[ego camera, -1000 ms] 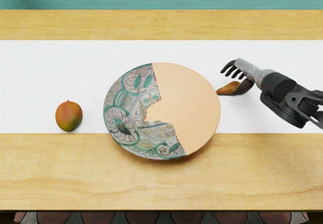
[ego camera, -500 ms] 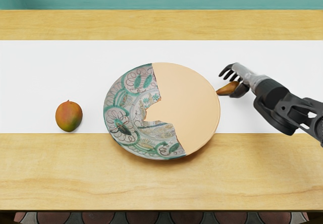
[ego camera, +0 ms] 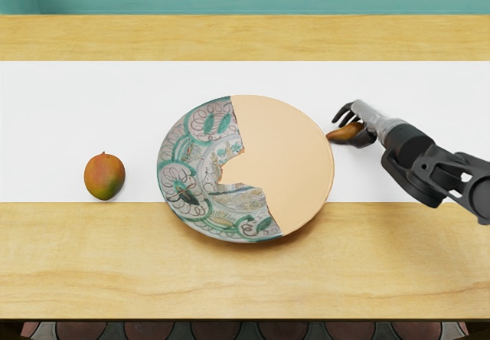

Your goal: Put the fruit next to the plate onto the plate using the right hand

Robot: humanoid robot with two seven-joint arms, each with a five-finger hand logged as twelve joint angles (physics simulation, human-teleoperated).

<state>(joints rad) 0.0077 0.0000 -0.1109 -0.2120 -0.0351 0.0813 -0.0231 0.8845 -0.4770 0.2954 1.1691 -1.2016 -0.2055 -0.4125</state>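
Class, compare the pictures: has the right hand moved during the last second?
Yes. The right hand has shifted left and slightly down, closer to the plate, at the brown fruit.

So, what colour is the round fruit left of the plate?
The round fruit is orange-red with some green; the head view shows it.

Right hand (ego camera: 354,124) lower over fruit (ego camera: 344,132)

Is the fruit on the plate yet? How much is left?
Not yet. Done: the right hand is at the small brown-orange fruit, which lies on the table beside the round painted plate. In hand: getting hold of it; a firm grip isn't clear. Left: lift it and set it on the plate.
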